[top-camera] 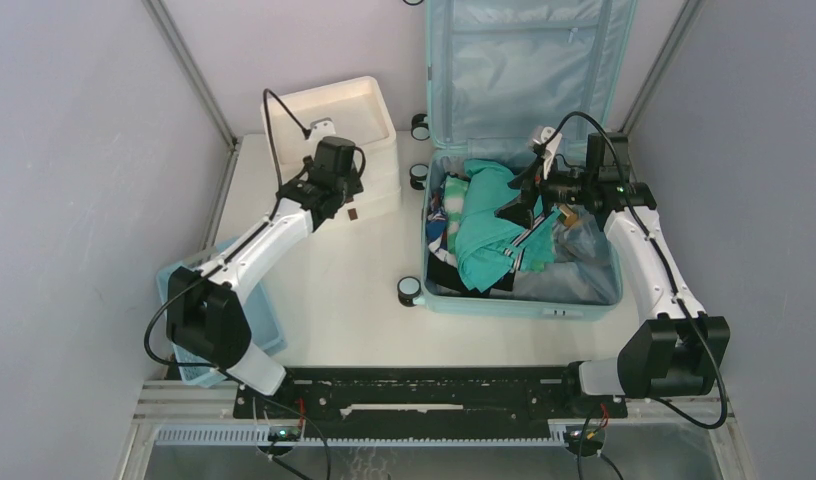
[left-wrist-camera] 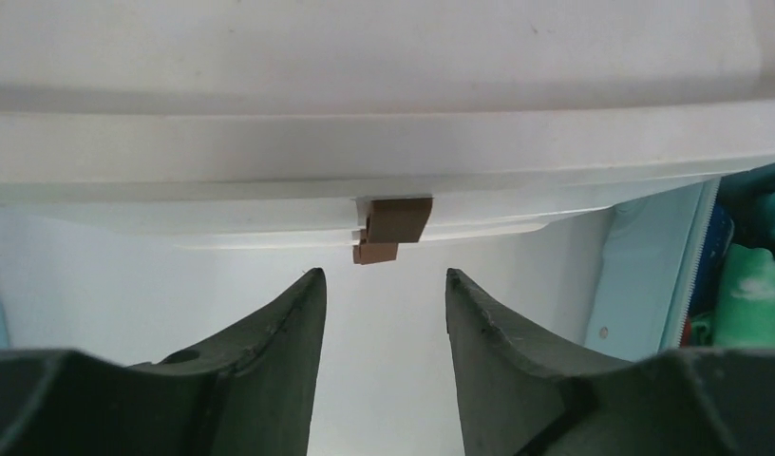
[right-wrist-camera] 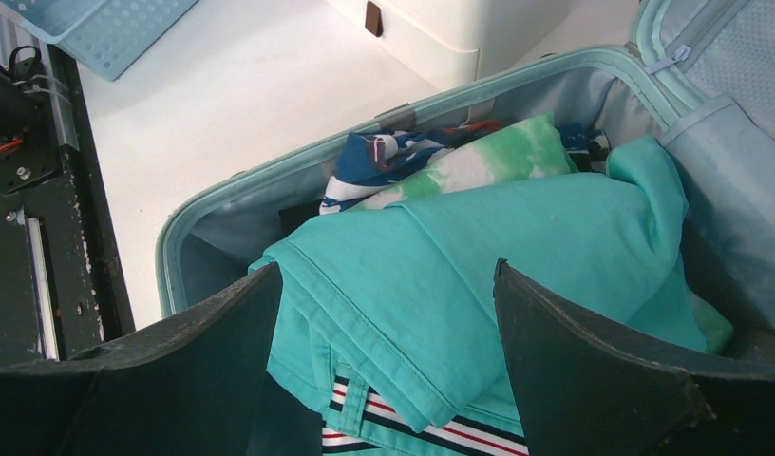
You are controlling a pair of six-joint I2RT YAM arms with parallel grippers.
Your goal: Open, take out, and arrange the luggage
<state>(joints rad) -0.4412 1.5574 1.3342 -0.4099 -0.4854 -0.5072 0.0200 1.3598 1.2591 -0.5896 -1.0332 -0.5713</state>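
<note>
Two pincers here, both with jaws apart and nothing in them.

The right pincer (right-wrist-camera: 386,269) hangs spread wide right over a teal garment (right-wrist-camera: 536,237). The cloth fills the space between and under its fingers, but as far as I can see they aren't pinching it. Closest in, just under the pincer, a navy-white-red striped band (right-wrist-camera: 422,432) peeks out from under the teal cloth. Past the fingertips there's a green-and-white tie-dye piece (right-wrist-camera: 479,163), and next to that a blue-and-white printed cloth (right-wrist-camera: 369,157).

All of it is piled in the luggage (top-camera: 514,303), which lies open on the table (right-wrist-camera: 251,104) directly beneath this pincer. Its lid (top-camera: 524,60) stands up beyond the pincer, with the pale lining facing the arms. Black-and-white wheels (top-camera: 409,290) stick out on the side towards the other arm.

The left pincer (left-wrist-camera: 384,280) has its fingers parted with a moderate gap, and it's empty. Straight ahead of the tips, close but not touching, is a brown handle (left-wrist-camera: 395,218) on the front of the white drawer unit (left-wrist-camera: 365,142). A second brown handle (left-wrist-camera: 376,253) sits just under the first. Off to this pincer's right you can catch the edge of the luggage, with a bit of green cloth inside. The blue lattice basket (right-wrist-camera: 108,28) sits well behind the left pincer, back near that arm's base.
</note>
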